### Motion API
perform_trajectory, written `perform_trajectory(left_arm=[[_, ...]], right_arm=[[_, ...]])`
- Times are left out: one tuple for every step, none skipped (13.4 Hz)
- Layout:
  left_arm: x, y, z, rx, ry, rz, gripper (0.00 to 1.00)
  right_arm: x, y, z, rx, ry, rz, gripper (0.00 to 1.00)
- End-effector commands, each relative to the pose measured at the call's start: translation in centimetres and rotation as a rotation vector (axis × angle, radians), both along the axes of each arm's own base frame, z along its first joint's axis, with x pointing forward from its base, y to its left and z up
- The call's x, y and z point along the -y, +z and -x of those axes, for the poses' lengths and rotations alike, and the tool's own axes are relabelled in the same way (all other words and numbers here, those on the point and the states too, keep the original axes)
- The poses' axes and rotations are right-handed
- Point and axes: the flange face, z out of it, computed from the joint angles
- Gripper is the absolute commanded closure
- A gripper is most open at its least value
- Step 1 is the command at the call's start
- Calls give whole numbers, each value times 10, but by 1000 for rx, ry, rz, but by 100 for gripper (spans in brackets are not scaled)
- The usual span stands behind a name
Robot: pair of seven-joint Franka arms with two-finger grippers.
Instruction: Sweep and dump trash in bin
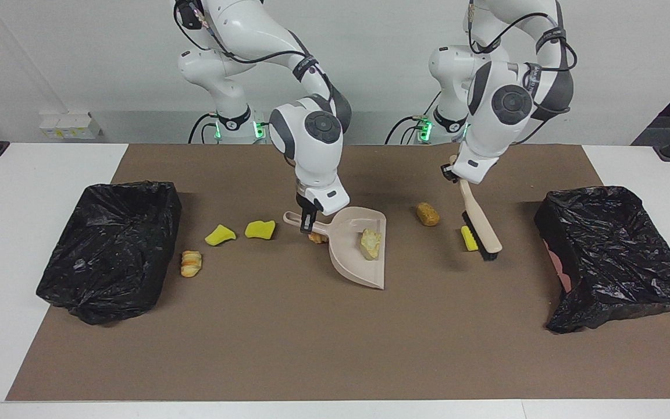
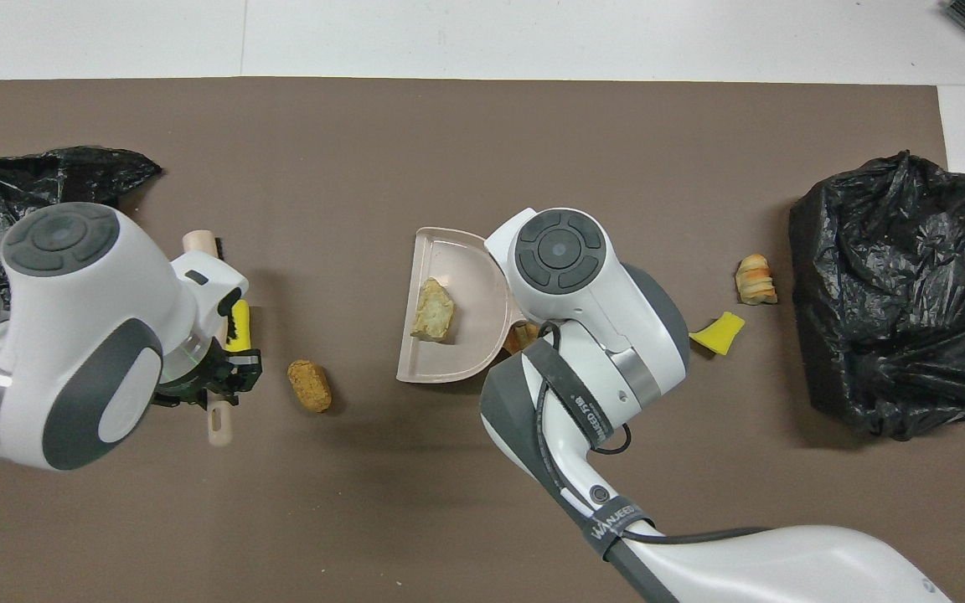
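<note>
My right gripper (image 1: 307, 216) is shut on the handle of the beige dustpan (image 1: 349, 259), which rests on the mat with one pale trash piece (image 1: 370, 242) in it. Toward the left arm's end, my left gripper (image 1: 462, 172) is shut on the beige brush (image 1: 482, 224). The brush slants down with its black bristles in the air above a yellow sponge chunk (image 1: 468, 238). A tan piece (image 1: 427, 213) lies between brush and dustpan. Two yellow chunks (image 1: 219, 235) (image 1: 260, 228), a striped bread piece (image 1: 191, 263) and a small piece (image 1: 315, 237) under the dustpan's handle lie toward the right arm's end.
A bin lined with a black bag (image 1: 108, 247) stands at the right arm's end of the brown mat, and another (image 1: 614, 256) at the left arm's end. In the overhead view the right arm (image 2: 583, 335) covers the dustpan's handle.
</note>
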Motion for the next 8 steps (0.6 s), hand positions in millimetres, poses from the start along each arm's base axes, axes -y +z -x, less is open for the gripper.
perform_trajectory(left_arm=[[-39, -10, 24, -11, 104, -42, 100], [-49, -22, 30, -18, 136, -51, 100], [-51, -33, 37, -8, 177, -65, 100], [-49, -49, 46, -8, 221, -85, 100], [-45, -60, 57, -12, 247, -104, 100], [-41, -67, 70, -3, 257, -112, 100], [-30, -72, 83, -1, 243, -113, 100], [-15, -82, 93, -13, 249, -126, 100]], right_arm=[[4, 0, 5, 11, 32, 2, 100], [3, 1, 5, 14, 32, 0, 100], [3, 0, 5, 12, 32, 1, 100], [3, 0, 5, 14, 32, 0, 100], [3, 0, 5, 14, 31, 0, 100], [3, 1, 5, 14, 31, 0, 100], [2, 0, 6, 12, 31, 0, 100], [3, 0, 5, 13, 31, 1, 100]])
